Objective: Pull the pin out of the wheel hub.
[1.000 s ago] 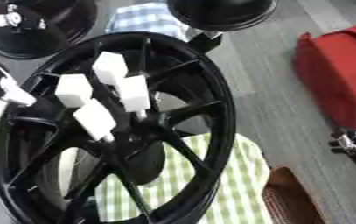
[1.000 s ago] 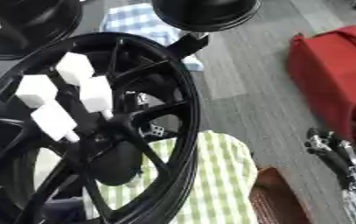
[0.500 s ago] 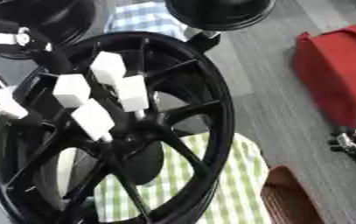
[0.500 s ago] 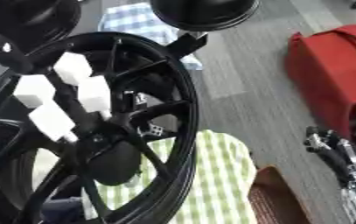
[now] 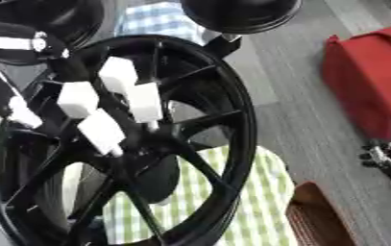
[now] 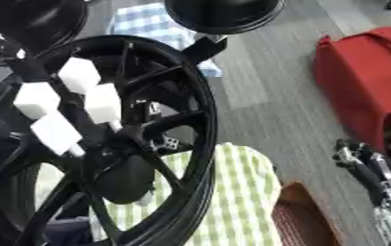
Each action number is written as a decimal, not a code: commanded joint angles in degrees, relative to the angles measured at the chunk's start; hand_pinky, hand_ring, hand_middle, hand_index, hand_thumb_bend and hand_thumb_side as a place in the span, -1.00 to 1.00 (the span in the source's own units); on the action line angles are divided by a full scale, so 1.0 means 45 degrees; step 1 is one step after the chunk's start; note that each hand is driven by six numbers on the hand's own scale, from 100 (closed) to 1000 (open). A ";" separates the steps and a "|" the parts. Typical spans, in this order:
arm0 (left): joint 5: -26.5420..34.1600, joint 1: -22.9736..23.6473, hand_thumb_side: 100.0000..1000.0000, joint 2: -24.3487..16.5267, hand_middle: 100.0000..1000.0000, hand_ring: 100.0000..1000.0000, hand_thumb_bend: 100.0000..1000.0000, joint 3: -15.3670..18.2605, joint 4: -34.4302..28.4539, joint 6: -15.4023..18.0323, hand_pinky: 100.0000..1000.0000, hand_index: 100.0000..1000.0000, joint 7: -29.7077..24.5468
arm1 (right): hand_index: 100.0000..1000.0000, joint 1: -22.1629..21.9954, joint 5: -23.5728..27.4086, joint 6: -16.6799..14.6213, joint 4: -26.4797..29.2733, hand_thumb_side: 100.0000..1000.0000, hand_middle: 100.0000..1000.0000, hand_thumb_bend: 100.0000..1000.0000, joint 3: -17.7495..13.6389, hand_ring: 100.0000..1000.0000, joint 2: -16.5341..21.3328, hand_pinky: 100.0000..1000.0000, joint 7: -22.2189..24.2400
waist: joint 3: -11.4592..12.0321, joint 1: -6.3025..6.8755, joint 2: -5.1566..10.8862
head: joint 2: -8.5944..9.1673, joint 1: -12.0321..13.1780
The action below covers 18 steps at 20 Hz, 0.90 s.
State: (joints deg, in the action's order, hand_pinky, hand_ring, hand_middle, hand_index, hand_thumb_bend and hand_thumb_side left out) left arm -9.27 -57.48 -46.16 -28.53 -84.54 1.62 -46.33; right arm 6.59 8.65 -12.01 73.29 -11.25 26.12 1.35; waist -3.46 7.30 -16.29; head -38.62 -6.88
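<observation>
- At the far left, the left robot hand (image 5: 18, 108), black with white parts, reaches in over the wheel's rim; I cannot tell how its fingers are set.
- The black wheel hub (image 5: 161, 173) stands tilted on a green-checked cloth (image 6: 232, 202).
- Four white-capped pins (image 5: 144, 102) stick out near its centre.
- A red bag (image 6: 362, 81) lies beyond.
- The right robot hand (image 6: 371, 175) hangs low right, fingers relaxed, empty.

Both views come from the head's stereo pair, looking steeply down and sitting really close to the black wheel hub (image 5: 123, 144), which fills the left half of each. They share nearly everything, including the red bag (image 6: 362, 81) and checked cloth (image 6: 240, 202); the right eye view just shows more floor at the right.
</observation>
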 commanded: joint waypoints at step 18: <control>0.0050 -0.0505 -0.93 0.0305 -0.02 0.16 0.00 -0.0260 0.0341 -0.0281 0.44 0.37 0.0419 | 0.39 0.0118 -0.0067 0.0050 0.0271 -0.04 0.23 -0.76 -0.0023 0.22 0.0269 0.24 -0.0034 | -0.0032 -0.0106 0.0206 | 0.0173 0.0061</control>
State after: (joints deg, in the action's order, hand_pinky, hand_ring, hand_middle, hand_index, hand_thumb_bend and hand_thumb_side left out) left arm -9.32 -58.43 -43.86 -30.09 -82.96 0.47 -44.67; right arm 6.67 8.65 -11.93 73.32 -11.23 26.12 1.35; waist -3.54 7.29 -16.29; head -38.62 -6.68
